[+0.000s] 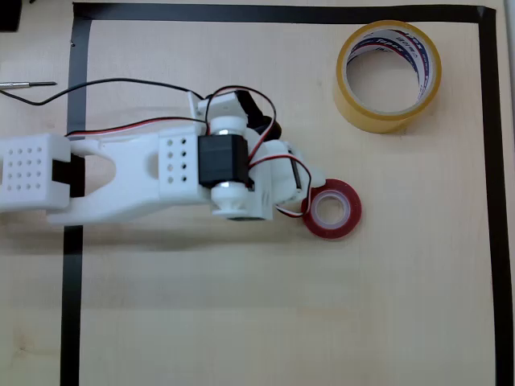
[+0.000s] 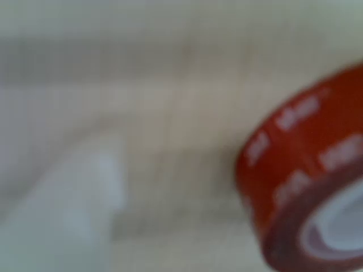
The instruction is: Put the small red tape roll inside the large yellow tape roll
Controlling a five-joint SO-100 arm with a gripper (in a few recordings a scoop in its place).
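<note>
The gripper (image 1: 310, 186) reaches the small red tape roll (image 1: 332, 209) mid-tabletop (jaws unclear); next, grab it, then carry it to the large yellow tape roll (image 1: 389, 76).

Pincer (image 1: 310, 189) meets the small red tape roll (image 1: 332, 209), large yellow tape roll (image 1: 388, 76) well apart.

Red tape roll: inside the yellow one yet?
Out. The red tape roll lies flat on the table, apart from the yellow roll, by the gripper.

Glossy red roll (image 1: 332, 209) with white core; yellow roll (image 1: 388, 75), white core printed red and dark blue; pale wood tabletop (image 1: 282, 322) edged in black tape (image 1: 72, 322); white arm (image 1: 121, 173).
</note>
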